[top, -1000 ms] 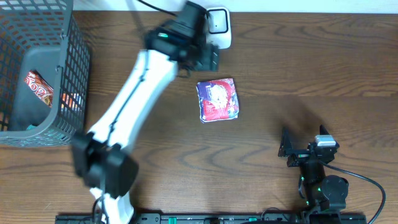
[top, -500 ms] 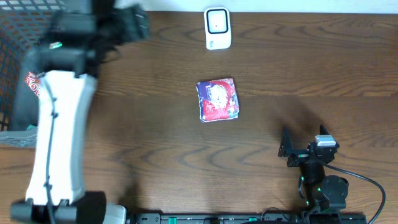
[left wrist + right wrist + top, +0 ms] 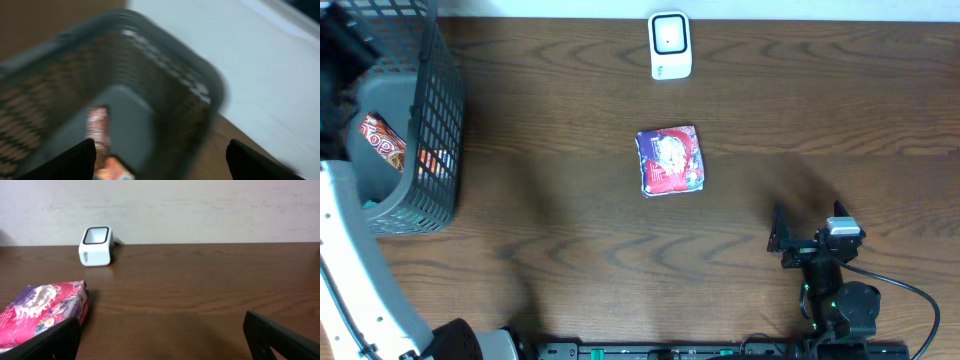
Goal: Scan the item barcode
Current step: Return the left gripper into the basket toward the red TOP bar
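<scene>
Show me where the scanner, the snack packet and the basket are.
scanner (image 3: 669, 44), overhead view, centre of its top face.
snack packet (image 3: 671, 160), overhead view, middle of the red wrapper.
basket (image 3: 440, 130), overhead view, on its right mesh wall.

The table (image 3: 770, 120) is dark brown wood with a visible grain and a low satin sheen. The right end effector (image 3: 160, 347) has matt black fingers (image 3: 55, 342). Ahead of it to the left lies a packet (image 3: 47, 312) of glossy, crinkled film. Farther ahead, the scanner (image 3: 96, 246) has a smooth white plastic shell and a dark shiny window. The wall (image 3: 200, 210) beyond is matt off-white. Under the left end effector (image 3: 160, 165), the basket (image 3: 170, 95) is matt dark grey mesh, plastic or coated wire; the wrapper (image 3: 98, 131) inside looks glossy.
</scene>
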Tool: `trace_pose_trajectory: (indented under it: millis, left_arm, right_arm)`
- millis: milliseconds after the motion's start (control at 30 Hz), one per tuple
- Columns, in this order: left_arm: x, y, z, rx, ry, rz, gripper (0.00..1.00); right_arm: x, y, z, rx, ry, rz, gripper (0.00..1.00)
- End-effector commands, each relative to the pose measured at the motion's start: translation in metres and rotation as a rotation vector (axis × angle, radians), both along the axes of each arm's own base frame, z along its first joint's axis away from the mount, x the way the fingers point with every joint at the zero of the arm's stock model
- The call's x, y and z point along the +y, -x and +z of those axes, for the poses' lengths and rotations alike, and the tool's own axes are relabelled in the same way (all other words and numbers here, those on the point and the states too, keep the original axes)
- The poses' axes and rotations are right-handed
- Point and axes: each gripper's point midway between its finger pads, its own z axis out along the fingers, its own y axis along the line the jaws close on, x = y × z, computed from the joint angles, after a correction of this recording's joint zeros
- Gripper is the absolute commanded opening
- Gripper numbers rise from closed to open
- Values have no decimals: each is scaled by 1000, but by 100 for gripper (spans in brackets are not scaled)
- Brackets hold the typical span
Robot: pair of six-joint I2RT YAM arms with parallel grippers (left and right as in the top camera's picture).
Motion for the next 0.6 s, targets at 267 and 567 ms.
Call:
trace_pose_trajectory:
  millis: [267,567]
  left_arm:
    - [77,42,-19,77,-10,226,83]
    - [95,40,-78,241,68,264,83]
  right_arm:
    - [-2,0,-1,2,-6,-7,99]
    - [-2,0,-1,2,-6,-7,99]
